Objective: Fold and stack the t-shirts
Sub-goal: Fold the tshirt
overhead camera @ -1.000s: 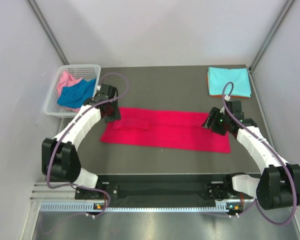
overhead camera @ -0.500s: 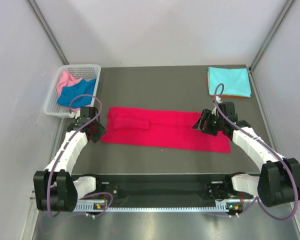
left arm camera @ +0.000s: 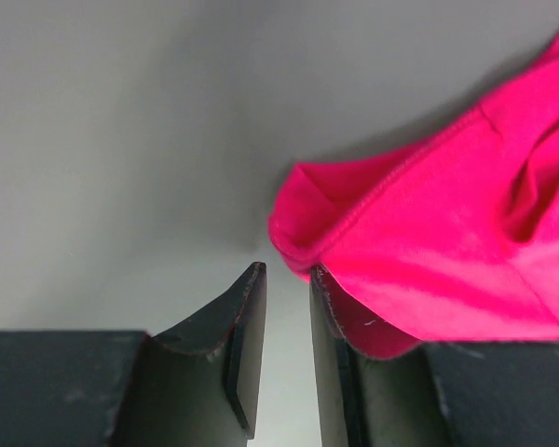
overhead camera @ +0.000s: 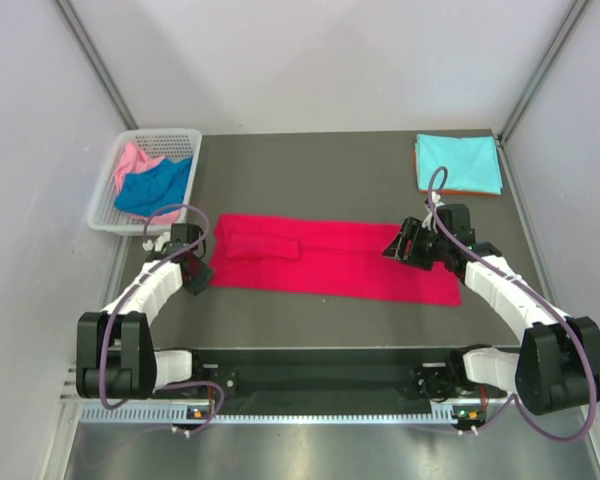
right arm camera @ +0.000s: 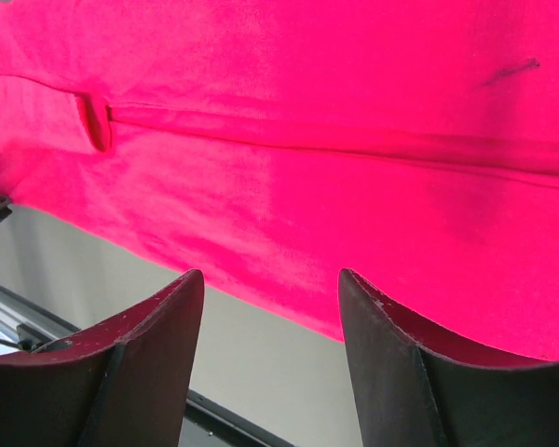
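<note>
We see the crimson t-shirt (overhead camera: 330, 262) lying flat on the desk (overhead camera: 320, 180) as a long band with one sleeve turned in on top, which we take as a half-made fold that waits for its ends to be brought together. This would explain why one arm stands at each end of it.

The left gripper (left arm camera: 287, 279) is only narrowly parted, with a thin slit and nothing inside it. The shirt's hemmed corner lies just ahead of its fingertips and to their right, and it drapes on the outer side of one finger. We judge that it stands low beside this corner in order to take the edge.

The right gripper (right arm camera: 272, 275) is spread wide and hangs over the other end. The red cloth fills the view ahead of it and below it, not yet pinched.

Well beyond the right gripper the turquoise t-shirt (overhead camera: 458, 162) lies folded, probably the start of the stack. Beyond the left gripper, the basket (overhead camera: 105, 205) holds the blue t-shirt (overhead camera: 152, 188) and the pink t-shirt (overhead camera: 132, 160), both still crumpled.
</note>
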### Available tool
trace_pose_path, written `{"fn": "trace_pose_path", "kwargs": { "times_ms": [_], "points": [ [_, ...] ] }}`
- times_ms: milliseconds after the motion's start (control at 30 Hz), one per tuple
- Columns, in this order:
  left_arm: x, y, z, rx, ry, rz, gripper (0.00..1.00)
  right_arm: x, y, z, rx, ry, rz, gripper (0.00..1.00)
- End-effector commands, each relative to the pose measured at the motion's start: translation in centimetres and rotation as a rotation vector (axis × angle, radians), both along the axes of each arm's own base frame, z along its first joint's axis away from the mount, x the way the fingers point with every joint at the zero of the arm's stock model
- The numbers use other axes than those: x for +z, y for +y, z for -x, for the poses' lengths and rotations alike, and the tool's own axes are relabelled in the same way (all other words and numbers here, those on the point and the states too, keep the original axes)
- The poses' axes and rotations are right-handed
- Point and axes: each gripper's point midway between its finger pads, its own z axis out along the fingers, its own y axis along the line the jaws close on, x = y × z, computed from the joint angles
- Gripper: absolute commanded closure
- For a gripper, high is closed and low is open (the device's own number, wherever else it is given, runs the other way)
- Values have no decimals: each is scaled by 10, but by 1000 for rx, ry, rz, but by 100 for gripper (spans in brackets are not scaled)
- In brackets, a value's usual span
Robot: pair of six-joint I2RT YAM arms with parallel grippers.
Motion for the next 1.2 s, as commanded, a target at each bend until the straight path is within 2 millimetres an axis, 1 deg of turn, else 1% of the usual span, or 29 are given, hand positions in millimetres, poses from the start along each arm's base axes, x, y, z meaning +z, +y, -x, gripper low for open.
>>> {"fn": "trace_pose_path", "kwargs": {
  "times_ms": [0,200,267,333,367,433,467,500,533,567,600,633,667,700,733,767,800,833,867,900,933,967,1000,1033,1067,1100,1133,1167],
  "points": [
    [3,15,-16,35,-44,-67,71,13,7,-5,19,-67,-24,40],
    [-17,12,-7,26,37,-58,74,16,6,-8,13,-74,-21,39],
    [-18,15,-7,31,48,-73,74,17,6,-8,10,-72,-22,39],
    [-9,16,-9,19,65,-80,73,18,6,-8,11,-74,-22,39],
    [-1,17,-12,15,60,-88,73,19,5,-8,8,-76,-20,39],
    [20,16,-23,-9,28,-92,71,20,5,-9,8,-82,-17,39],
    [33,15,-28,-21,-9,-91,69,20,5,-8,8,-81,-19,39],
    [48,12,-37,-41,-56,-85,69,21,5,-9,7,-83,-19,39],
    [57,11,-42,-54,-91,-81,66,21,6,-9,9,-81,-19,39],
    [71,7,-48,-74,-149,-70,66,22,6,-9,10,-85,-19,39],
    [80,2,-54,-96,-183,-51,65,22,6,-10,10,-83,-19,39],
    [90,0,-62,-113,-230,-49,62,23,6,-10,11,-86,-18,39],
    [96,-1,-66,-125,-251,-48,61,21,6,-10,12,-80,-18,39],
    [106,-2,-73,-143,-277,-56,60,22,7,-11,15,-83,-18,39],
    [111,0,-78,-144,-283,-68,60,23,7,-11,17,-83,-19,39],
    [107,1,-77,-145,-246,-73,59,23,7,-12,17,-83,-20,39],
    [118,2,-86,-147,-263,-83,59,23,8,-11,20,-80,-18,39],
    [119,1,-88,-160,-257,-85,59,24,8,-12,19,-84,-19,39],
    [115,0,-92,-173,-249,-82,59,24,8,-12,19,-84,-20,38],
    [119,-3,-102,-196,-277,-73,58,26,8,-13,19,-90,-18,39],
    [113,-12,-108,-259,-277,-46,58,25,8,-12,19,-87,-20,38],
    [110,-15,-113,-280,-276,-37,57,25,9,-12,19,-89,-22,38],
    [111,-17,-121,-303,-286,-37,57,26,9,-12,19,-92,-27,38],
    [108,-19,-125,-314,-277,-34,57,27,10,-12,20,-94,-33,38],
    [95,-19,-129,-321,-241,-30,57,27,11,-11,24,-95,-32,38],
    [97,-18,-137,-323,-246,-36,57,27,13,-10,28,-94,-33,38],
    [95,-19,-141,-331,-238,-37,57,28,13,-10,31,-97,-30,38],
    [85,-19,-147,-333,-217,-34,58,31,13,-10,33,-102,-30,38]
  ]
}}
